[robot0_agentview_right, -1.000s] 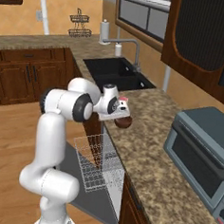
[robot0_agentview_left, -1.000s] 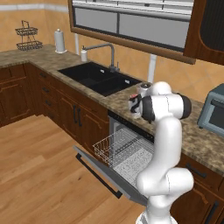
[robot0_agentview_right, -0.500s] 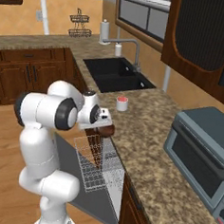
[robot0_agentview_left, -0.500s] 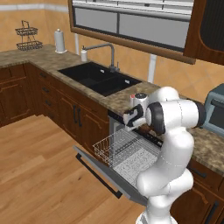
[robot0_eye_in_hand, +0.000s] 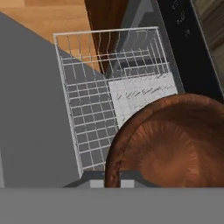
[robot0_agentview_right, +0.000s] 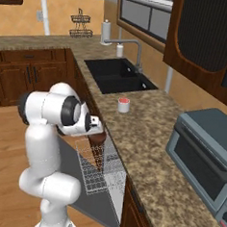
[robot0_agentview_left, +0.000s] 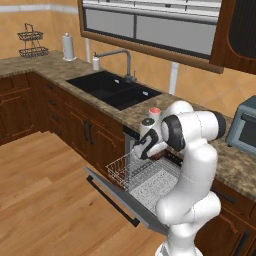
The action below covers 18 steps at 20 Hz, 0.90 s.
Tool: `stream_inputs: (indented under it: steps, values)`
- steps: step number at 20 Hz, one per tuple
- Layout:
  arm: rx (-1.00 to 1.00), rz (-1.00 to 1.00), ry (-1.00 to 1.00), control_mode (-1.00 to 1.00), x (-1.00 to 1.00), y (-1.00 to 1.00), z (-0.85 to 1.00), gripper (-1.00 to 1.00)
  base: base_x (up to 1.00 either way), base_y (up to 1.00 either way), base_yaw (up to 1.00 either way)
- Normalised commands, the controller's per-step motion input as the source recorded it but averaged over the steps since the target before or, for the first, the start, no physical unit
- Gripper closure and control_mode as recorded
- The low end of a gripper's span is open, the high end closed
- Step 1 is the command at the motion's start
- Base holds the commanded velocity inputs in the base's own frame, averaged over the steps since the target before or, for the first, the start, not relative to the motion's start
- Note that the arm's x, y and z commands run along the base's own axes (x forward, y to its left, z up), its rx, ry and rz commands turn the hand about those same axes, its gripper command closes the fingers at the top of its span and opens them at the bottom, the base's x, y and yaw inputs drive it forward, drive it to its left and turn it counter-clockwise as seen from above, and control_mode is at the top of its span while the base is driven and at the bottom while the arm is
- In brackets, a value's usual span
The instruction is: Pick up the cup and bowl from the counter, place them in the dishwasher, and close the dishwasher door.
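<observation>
Reddish-brown and glossy, the bowl sits clamped in my gripper, hanging just above the rack of the open dishwasher. 0 of 2 items are loaded; the cup waits on the counter beyond the rack. My arm is folded low, wrist angled down.
</observation>
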Motion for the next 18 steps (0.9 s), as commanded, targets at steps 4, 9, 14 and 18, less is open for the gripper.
stream_inputs:
  steps: [4, 9, 14, 18]
  values:
    - [-0.03, -0.05, 0.01, -1.0, 0.52, 0.13, -0.86, 1.0, 0.0, 0.0, 0.0]
    - [0.0, -0.05, 0.06, -1.0, 0.43, 0.18, -0.99, 1.0, 0.0, 0.0, 0.0]
    - [0.0, -0.05, 0.08, -1.0, 0.6, 0.14, -0.89, 1.0, 0.0, 0.0, 0.0]
    - [0.0, -0.03, 0.04, -1.0, 0.72, 0.1, -0.67, 1.0, 0.0, 0.0, 0.0]
